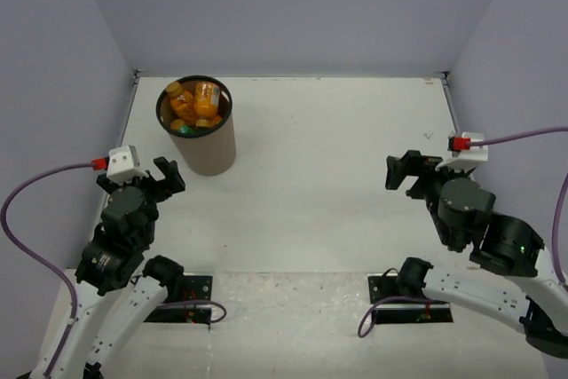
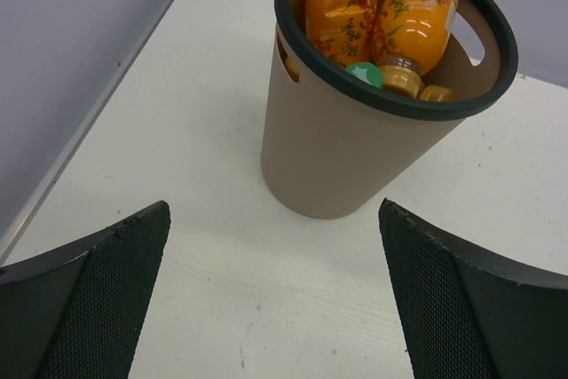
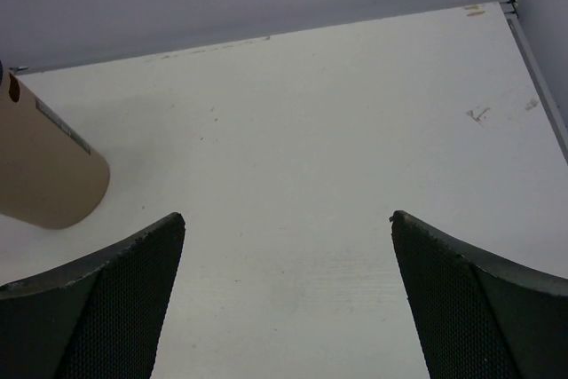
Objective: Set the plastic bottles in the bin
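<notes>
The bin [image 1: 211, 148] stands in the upper left of the overhead view, upright on the white table [image 1: 337, 175], and you see its tan wall and dark rim again at the top of the left wrist view [image 2: 337, 157]. In the right wrist view only its side shows [image 3: 44, 175], at the left edge.

Your left gripper [image 1: 167, 173] sits at the left of the overhead view, just below the bin, with its jaws spread wide and nothing between them. Your right gripper [image 1: 401, 173] is at the right, well apart from the bin, spread just as wide and holding nothing.

The plastic bottles [image 1: 200, 102] lie piled inside the bin. From the left wrist you can make out two orange ones [image 2: 382, 11] side by side, and a green cap [image 2: 362, 73] below them. The rest are too buried to count.

No bottle shows on the table in any view, so the loading step looks finished. Your next move probably calls for no grasp at all: check the count if you can, and keep both arms clear of the bin so you do not tip it.
</notes>
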You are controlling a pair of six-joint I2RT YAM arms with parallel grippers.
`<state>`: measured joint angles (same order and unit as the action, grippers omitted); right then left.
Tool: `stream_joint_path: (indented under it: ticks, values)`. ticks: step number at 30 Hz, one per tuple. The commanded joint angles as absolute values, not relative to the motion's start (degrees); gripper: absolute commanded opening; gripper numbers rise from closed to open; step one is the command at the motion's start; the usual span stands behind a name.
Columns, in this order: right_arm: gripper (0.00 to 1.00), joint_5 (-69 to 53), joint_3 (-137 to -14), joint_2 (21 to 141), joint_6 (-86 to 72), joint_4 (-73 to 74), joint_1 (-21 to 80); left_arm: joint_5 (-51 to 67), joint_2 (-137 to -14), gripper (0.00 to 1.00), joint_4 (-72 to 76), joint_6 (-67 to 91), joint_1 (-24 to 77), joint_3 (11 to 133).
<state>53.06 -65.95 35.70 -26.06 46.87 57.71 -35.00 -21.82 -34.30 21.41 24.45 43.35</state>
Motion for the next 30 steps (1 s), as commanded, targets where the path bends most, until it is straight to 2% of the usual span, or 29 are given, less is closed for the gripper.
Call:
stream_joint_path:
  ticks: [1,3,8,10,16,30]
  values:
    - [0.99,54.75,-63.64,32.35,-26.89,46.93,56.52,-36.21,-21.88,1.0,-27.51,18.28,22.68,41.31]
    - [0.99,50.92,-63.11,31.12,-27.77,46.93,53.46,-34.9,-24.5,1.0,-28.56,18.89,17.88,41.74]
    - [0.99,33.1,-62.14,33.92,-24.53,46.85,35.71,-17.68,-28.73,1.0,-25.75,16.7,2.49,41.4]
    - [0.99,31.73,-60.21,32.0,-25.22,46.67,33.23,-17.23,-28.22,1.0,-25.75,16.7,2.29,41.49]
    - [0.99,37.79,-55.46,24.53,-25.4,46.67,33.22,-16.88,-25.75,1.0,-25.58,16.61,4.57,41.13]
    - [0.99,37.97,-55.99,26.37,-26.02,46.76,33.31,-16.0,-25.93,1.0,-25.05,16.52,6.33,40.61]
